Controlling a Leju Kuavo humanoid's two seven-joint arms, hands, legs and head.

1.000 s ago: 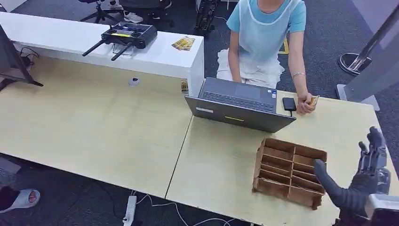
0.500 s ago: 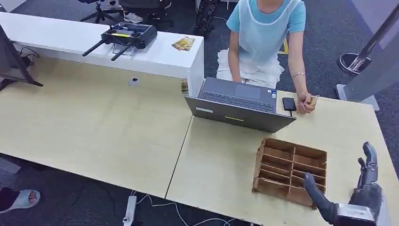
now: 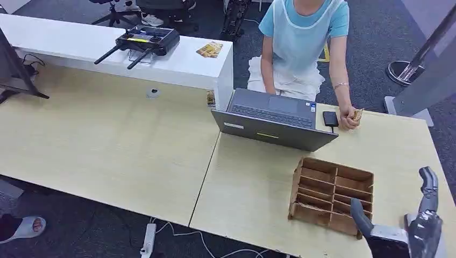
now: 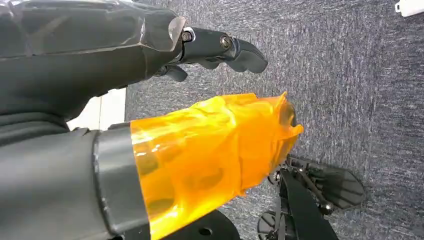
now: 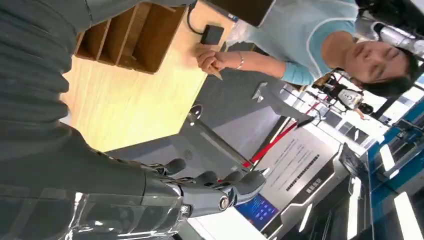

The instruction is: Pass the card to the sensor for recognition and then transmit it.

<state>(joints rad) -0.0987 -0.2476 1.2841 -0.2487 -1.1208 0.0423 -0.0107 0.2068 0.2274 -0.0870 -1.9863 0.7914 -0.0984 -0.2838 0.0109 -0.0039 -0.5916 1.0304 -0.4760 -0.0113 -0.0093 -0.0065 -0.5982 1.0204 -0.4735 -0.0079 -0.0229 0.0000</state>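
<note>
Lower and nearer the table edge than a second ago, the robot's grey right hand [image 3: 417, 228] is empty with fingers apart — it should reach well forward, past the brown wooden slotted organiser [image 3: 332, 195], to the small yellow card [image 3: 357, 114] pinched in the person's hand [image 3: 348, 119].

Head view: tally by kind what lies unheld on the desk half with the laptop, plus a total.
Laptop: 1
Small black device: 1
Wooden divider tray: 1
Total: 3
</note>
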